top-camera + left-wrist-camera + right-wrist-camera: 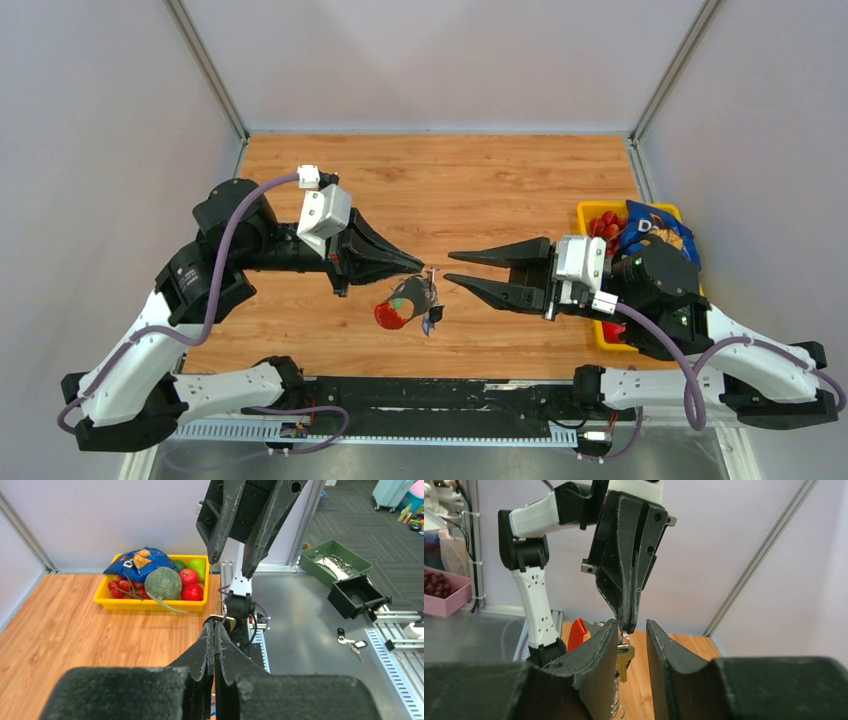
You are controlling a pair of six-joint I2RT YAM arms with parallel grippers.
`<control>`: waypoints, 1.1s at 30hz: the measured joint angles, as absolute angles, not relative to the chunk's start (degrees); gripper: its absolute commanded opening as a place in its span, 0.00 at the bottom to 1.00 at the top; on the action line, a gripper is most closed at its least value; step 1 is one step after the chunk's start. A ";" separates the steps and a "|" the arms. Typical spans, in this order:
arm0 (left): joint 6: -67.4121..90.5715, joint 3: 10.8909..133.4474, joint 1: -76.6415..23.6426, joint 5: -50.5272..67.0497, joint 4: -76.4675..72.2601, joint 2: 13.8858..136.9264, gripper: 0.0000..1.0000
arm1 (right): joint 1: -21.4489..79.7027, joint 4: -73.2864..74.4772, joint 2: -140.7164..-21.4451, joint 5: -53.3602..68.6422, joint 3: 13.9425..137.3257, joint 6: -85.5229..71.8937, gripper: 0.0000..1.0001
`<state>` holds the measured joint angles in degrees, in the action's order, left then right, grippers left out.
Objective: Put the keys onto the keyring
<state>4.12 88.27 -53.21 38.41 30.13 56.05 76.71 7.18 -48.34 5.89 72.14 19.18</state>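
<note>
My left gripper [421,268] is shut on the keyring [430,276], a thin metal ring, and holds it above the table. Below it hangs the bunch with the red oval tag [389,315], a green piece and a small dark and blue piece [433,317]. In the right wrist view the ring [625,639] carries a brass key [624,661] that hangs just beyond my open right fingers [610,640], beside the red tag [578,632]. My right gripper [449,269] is open, its tips still just short of the ring. I cannot make out a black-headed key on the bunch.
A yellow bin [582,212] with fruit and a blue bag stands at the table's right edge, under the right arm. In the left wrist view a green tray [334,560], a black box [357,596] and a black-headed key bunch [350,642] lie on the metal bench beyond the table.
</note>
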 measured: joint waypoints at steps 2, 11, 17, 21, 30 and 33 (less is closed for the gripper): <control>3.90 88.27 -53.21 38.44 30.76 55.92 0.00 | 76.71 9.89 -49.17 6.61 73.82 19.66 0.33; 3.49 88.27 -53.21 38.48 31.97 54.89 0.00 | 76.71 16.21 -53.47 7.68 76.29 20.53 0.24; 3.42 88.27 -53.23 38.50 32.38 54.57 0.00 | 76.71 17.39 -54.33 8.03 76.36 21.23 0.00; 3.27 88.27 -53.23 38.46 32.38 54.41 0.00 | 76.71 17.34 -54.28 8.01 76.38 21.19 0.03; 3.33 88.25 -53.23 37.85 31.73 54.08 0.00 | 76.71 16.80 -52.25 8.01 75.26 20.78 0.25; 3.55 88.25 -53.23 37.82 30.76 53.76 0.00 | 76.71 16.10 -51.90 8.01 74.87 20.62 0.25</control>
<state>3.55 88.25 -53.23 37.82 30.76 53.76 76.71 16.10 -51.90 8.01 74.87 20.62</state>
